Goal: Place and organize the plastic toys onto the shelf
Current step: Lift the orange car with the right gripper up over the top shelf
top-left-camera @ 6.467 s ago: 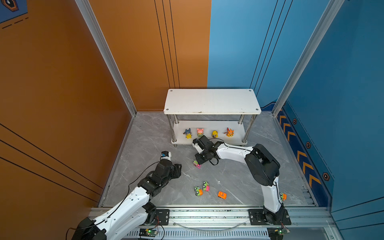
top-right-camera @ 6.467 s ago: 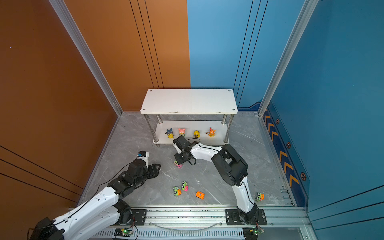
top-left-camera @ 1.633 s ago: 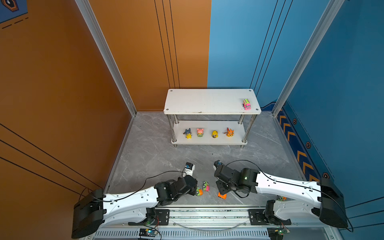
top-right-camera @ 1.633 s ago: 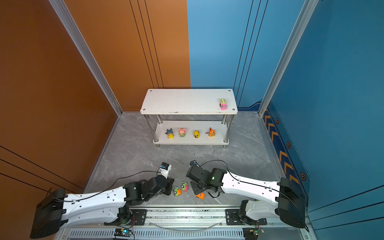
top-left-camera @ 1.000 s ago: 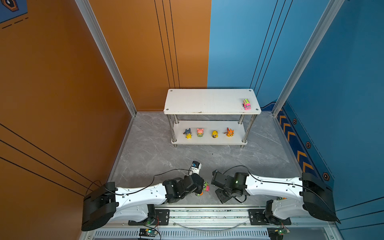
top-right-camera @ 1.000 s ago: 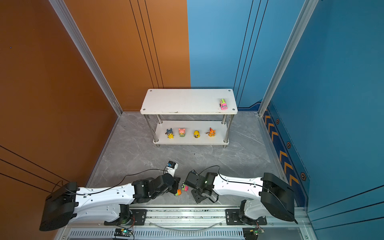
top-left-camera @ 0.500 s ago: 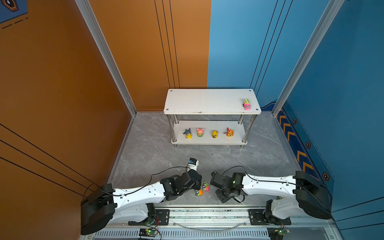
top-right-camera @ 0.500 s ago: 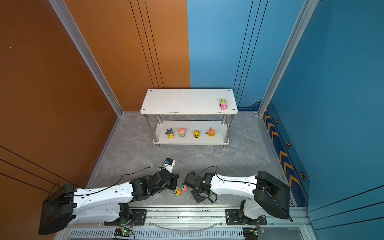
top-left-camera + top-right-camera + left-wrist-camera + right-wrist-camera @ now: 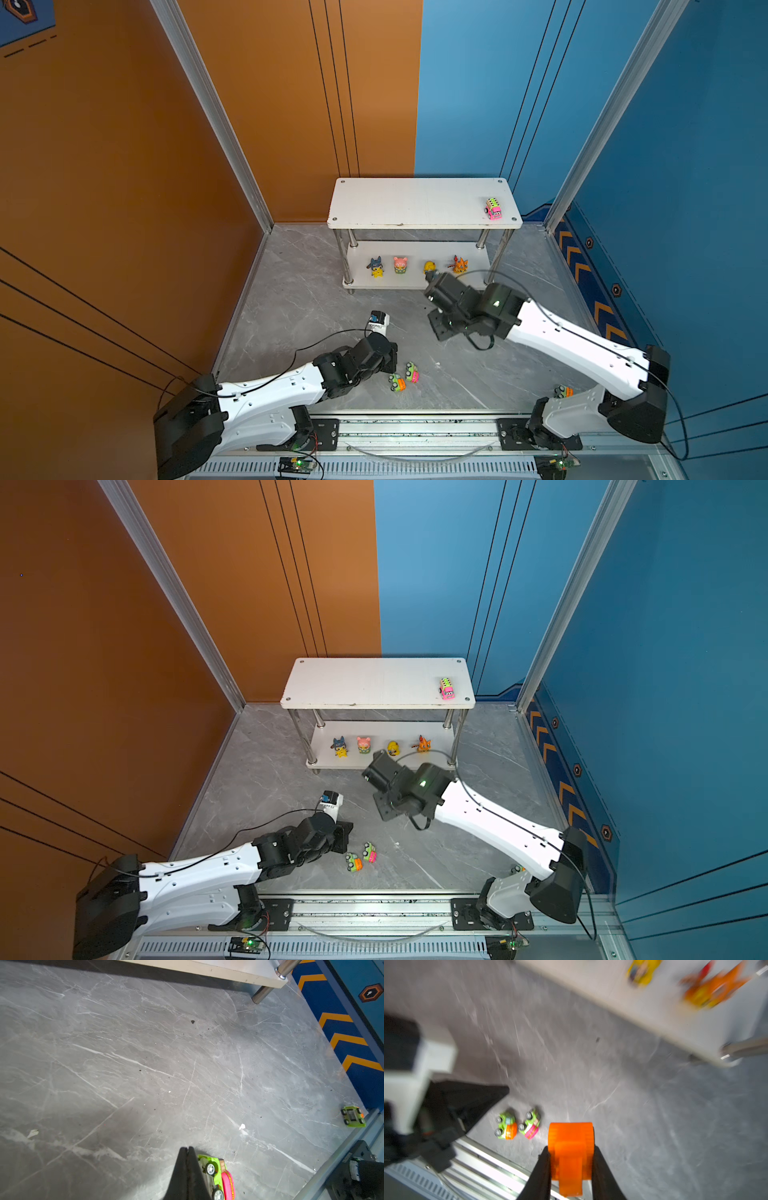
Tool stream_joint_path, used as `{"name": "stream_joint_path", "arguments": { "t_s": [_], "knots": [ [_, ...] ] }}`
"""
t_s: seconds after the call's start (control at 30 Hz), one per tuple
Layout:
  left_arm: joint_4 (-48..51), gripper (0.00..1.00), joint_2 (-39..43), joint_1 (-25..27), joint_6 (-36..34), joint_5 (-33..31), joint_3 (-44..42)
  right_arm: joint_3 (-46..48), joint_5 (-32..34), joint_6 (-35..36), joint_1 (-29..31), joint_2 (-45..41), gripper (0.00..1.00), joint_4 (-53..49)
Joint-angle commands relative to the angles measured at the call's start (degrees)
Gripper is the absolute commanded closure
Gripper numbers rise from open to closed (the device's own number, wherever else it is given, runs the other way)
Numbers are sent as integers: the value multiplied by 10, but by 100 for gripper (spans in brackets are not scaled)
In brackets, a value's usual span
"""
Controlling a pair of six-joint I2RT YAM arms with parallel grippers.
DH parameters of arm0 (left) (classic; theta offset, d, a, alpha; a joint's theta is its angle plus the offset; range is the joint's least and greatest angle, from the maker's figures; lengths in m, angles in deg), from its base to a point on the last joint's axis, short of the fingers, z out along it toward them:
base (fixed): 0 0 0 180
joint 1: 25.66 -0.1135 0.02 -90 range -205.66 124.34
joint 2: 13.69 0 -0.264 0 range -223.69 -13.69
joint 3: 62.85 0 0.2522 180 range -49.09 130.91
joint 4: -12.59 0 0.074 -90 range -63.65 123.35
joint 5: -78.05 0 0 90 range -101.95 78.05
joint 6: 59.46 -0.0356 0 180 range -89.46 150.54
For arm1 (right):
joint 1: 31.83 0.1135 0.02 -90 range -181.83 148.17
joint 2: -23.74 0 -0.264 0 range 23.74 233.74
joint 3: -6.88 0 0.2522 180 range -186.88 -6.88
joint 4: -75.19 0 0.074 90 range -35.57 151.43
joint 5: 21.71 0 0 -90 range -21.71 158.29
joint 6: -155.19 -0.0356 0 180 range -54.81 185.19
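Orange and blue walls box in the grey marbled floor (image 9: pixel 291 299). My shelf (image 9: pixel 415 203) stands at its back edge, with four figurines (image 9: pixel 400 264) along the lower board's front edge and a pink car (image 9: pixel 493 209) at the upper board's front right corner. My right gripper (image 9: pixel 571 1150), hidden under its wrist in both top views, clamps an orange car (image 9: pixel 570 1138); its wrist picture is smeared. My left gripper (image 9: pixel 188 1152) is pinched shut and empty, just beside a green-and-pink car (image 9: pixel 412 371) and a green-and-orange car (image 9: pixel 397 382) near the floor's front edge. Another green car (image 9: pixel 563 391) peeks from behind the right arm's base.

Orange plastic car (image 9: pixel 570 1147); shiny chrome shelf legs (image 9: pixel 503 254).
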Motion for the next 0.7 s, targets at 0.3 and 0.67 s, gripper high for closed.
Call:
{"name": "stream_joint_path", "arguments": {
  "t_s": [0.3,0.67],
  "knots": [
    [14,99,53,-52,-24,54,-34,-614,92,138,-108,228,94,-193],
    [55,98,116,-88,-16,61,-62,-633,13,142,-212,287,95,-133]
  ]
}}
